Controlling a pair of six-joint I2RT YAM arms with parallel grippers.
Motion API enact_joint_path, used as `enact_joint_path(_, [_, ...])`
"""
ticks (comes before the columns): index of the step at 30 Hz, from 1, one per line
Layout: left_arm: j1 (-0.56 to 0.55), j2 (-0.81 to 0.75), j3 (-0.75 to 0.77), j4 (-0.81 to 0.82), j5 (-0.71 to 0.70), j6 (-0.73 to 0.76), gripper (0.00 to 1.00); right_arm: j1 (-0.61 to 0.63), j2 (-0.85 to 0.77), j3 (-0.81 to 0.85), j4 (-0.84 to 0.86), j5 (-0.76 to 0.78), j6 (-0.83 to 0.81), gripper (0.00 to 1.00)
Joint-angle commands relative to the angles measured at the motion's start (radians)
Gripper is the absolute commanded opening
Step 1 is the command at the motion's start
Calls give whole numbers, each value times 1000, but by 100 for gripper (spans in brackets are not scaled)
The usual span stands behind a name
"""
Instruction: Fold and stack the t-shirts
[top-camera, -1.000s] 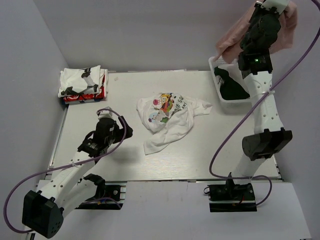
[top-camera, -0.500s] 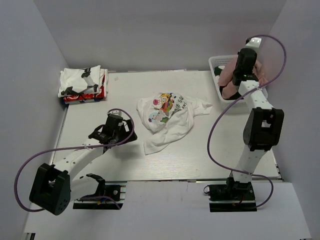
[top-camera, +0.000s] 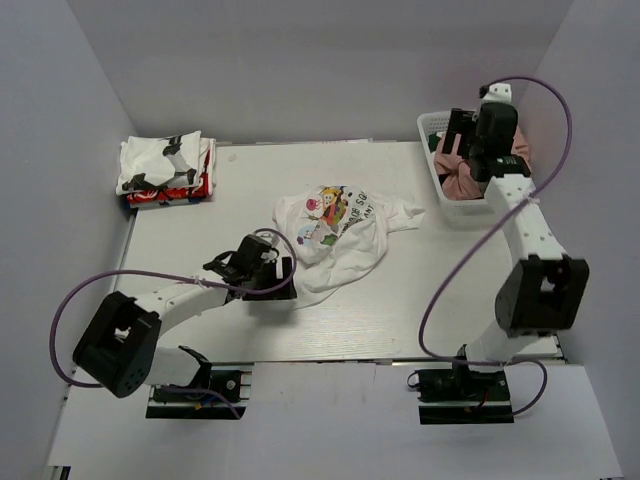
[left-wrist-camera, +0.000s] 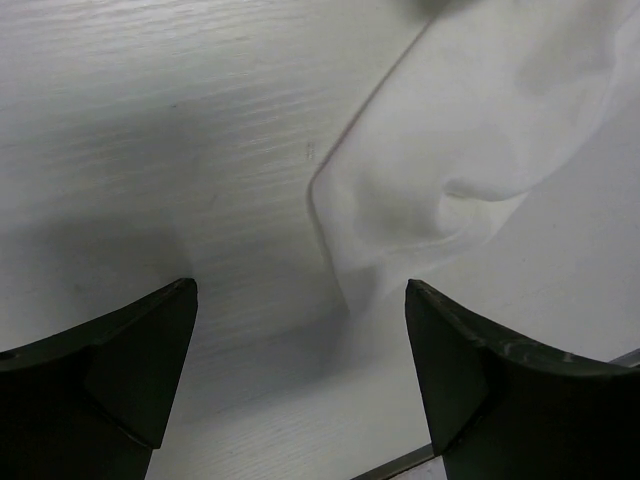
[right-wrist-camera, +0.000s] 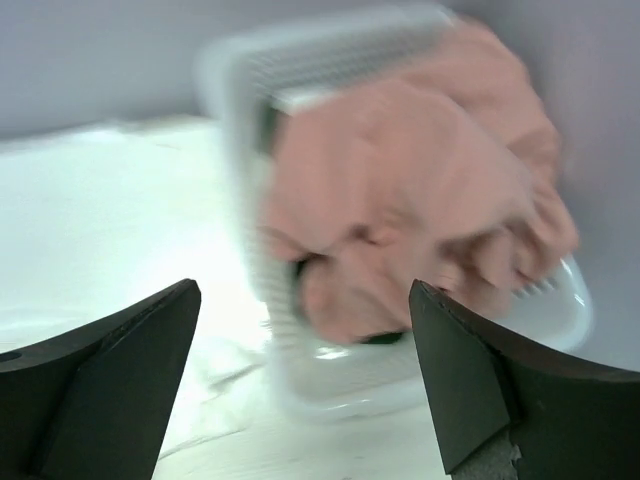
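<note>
Pink shirt (top-camera: 458, 186) back in basket (top-camera: 430, 124), right pincer (right-wrist-camera: 302, 300) released — my left pincer (left-wrist-camera: 300, 295), spread, reached white shirt (top-camera: 345, 250): folding starts.

The right wrist view is motion-blurred throughout: the pink t-shirt (right-wrist-camera: 400, 190) and the basket (right-wrist-camera: 330, 390) have no sharp edges. Dark cloth (right-wrist-camera: 298, 280) beneath the pink t-shirt shows only as slivers. In the top view, the right arm (top-camera: 497, 135) covers part of the basket, and the red t-shirt (top-camera: 160, 197) lies mostly hidden under the patched white t-shirt (top-camera: 160, 158). The left wrist view crops the large white t-shirt (left-wrist-camera: 480, 130) at its top and right edges, so its print falls outside the picture.
</note>
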Motion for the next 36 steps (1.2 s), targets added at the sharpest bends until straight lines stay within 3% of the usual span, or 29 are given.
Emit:
enact_joint_path(1, [-53, 63, 57, 17, 0, 25, 93, 50, -153, -27, -66, -242, 16, 90])
enact_joint_path(4, [-101, 112, 68, 27, -29, 1, 88, 110, -162, -59, -106, -261, 71, 90])
enact_joint_path(7, [-127, 143, 68, 64, -29, -18, 76, 149, -159, -117, -92, -223, 140, 90])
enact_joint_path(8, [-141, 152, 68, 87, -29, -18, 60, 154, -160, -169, -86, -214, 180, 90])
enact_joint_path(10, [-152, 185, 68, 78, -60, -47, 39, 188, -160, -197, -78, -186, 212, 90])
enact_joint_path(11, [-152, 195, 80, 69, -96, -56, 23, 203, -157, -213, -69, -180, 235, 90])
enact_joint_path(12, [-162, 195, 90, 60, -109, -65, 0, 208, -156, -242, -78, -159, 252, 90])
enact_joint_path(16, [-162, 174, 99, 43, -202, -119, 0, 252, -125, -300, -110, -67, 329, 90])
enact_joint_path(20, [-162, 47, 85, -26, -327, -191, 0, 278, -40, -332, -92, -42, 392, 90])
enact_joint_path(26, [-162, -223, 7, -75, -405, -243, 0, 289, 119, -234, -133, 90, 550, 90])
enact_joint_path(34, [-153, -358, 5, -152, -433, -243, 0, 286, 286, -210, -37, 33, 630, 90])
enact_joint_path(36, [-153, -369, 18, -152, -433, -232, 0, 291, 300, -216, -28, 19, 628, 86])
